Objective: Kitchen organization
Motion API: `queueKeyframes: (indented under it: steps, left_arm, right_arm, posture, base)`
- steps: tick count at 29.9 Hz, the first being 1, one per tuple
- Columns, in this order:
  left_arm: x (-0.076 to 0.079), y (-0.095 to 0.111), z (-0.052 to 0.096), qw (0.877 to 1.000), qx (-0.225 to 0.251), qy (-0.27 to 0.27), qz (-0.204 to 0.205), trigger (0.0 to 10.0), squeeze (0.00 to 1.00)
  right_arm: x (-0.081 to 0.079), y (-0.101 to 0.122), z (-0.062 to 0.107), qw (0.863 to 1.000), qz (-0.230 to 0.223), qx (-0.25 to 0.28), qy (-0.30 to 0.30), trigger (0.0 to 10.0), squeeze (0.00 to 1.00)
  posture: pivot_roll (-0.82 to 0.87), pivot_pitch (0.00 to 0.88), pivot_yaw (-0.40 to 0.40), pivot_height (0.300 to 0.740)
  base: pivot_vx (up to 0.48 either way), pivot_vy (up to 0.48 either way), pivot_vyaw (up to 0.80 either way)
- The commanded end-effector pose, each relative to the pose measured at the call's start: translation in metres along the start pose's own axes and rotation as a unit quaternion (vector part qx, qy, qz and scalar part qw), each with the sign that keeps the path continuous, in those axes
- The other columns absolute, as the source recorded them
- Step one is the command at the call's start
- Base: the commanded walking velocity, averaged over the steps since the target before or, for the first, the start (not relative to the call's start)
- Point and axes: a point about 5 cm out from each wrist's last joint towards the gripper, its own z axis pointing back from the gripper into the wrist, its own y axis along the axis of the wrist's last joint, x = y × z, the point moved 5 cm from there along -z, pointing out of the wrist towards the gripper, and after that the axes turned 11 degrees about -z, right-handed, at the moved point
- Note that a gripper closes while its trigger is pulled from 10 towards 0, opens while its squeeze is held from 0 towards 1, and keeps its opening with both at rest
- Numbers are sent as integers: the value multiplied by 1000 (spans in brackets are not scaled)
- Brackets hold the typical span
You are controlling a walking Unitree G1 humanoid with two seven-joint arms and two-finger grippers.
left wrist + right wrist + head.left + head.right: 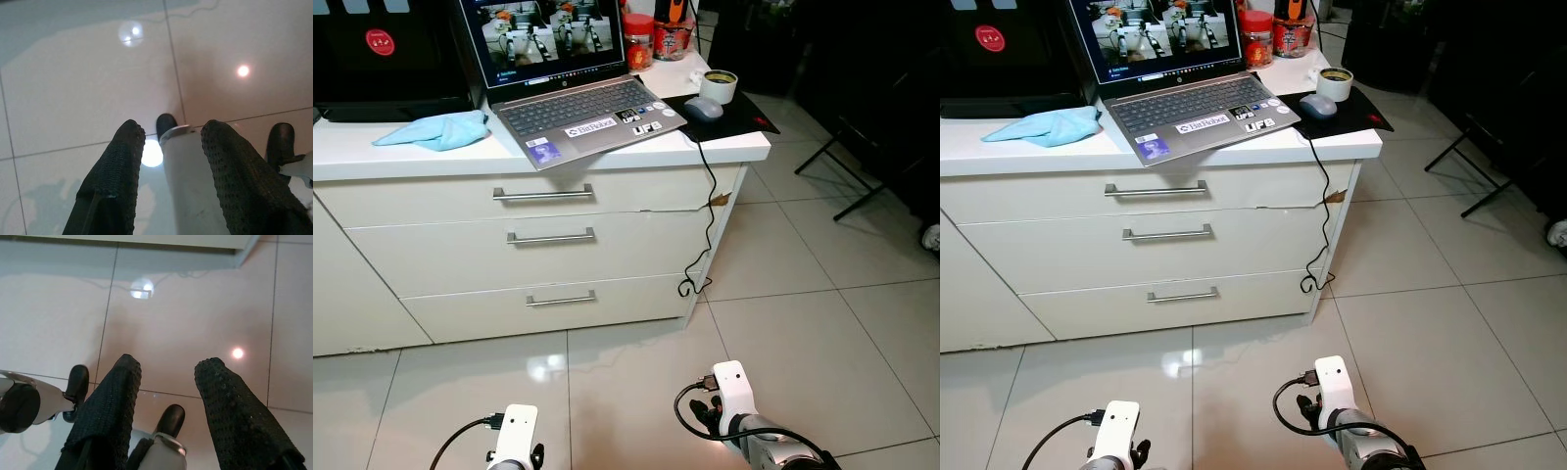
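The white cabinet (558, 235) fills the far left, hard and smooth, with 3 drawers and thin metal bar handles that offer a firm grip at their middles. Its white counter (372, 159) holds what probably needs tidying. The grey laptop (570, 88) stands open at the near edge, its front corner overhanging; it is stiff, fairly heavy and fragile at the hinge, so it is best lifted by the base, not the screen. Left of it lies a soft blue cloth (435, 129), light and limp, easy to pinch at a fold. To the right a black mat (744, 106) carries a smooth rounded mouse (703, 107) on a black cable (710, 211), and a white mug (718, 86), hard, breakable and perhaps full. 2 red-lidded jars (651, 39) stand farther back.

Both arms hang low over the glossy tiled floor (822, 294). The left gripper (173, 161) and right gripper (166, 396) have their ribbed black fingers spread apart, holding nothing.
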Motion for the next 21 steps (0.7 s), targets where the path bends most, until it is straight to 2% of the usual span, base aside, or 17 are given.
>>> queueKeyframes:
  steps: [1, 21]
  left_arm:
    - [-3, -5, 1, 1000, -10, 3, -5, 10000, 0]
    - [-4, -5, 0, 1000, -12, 3, -5, 10000, 0]
  right_arm:
    - [-5, 4, -1, 1000, 1, -1, 10, 10000, 0]
    - [-6, 5, -2, 1000, 1, 0, 11, 10000, 0]
  posture:
    - [9, 0, -10, 740]
    - [10, 0, -12, 740]
  base:
    - [0, 480, 0]
    - [0, 480, 0]
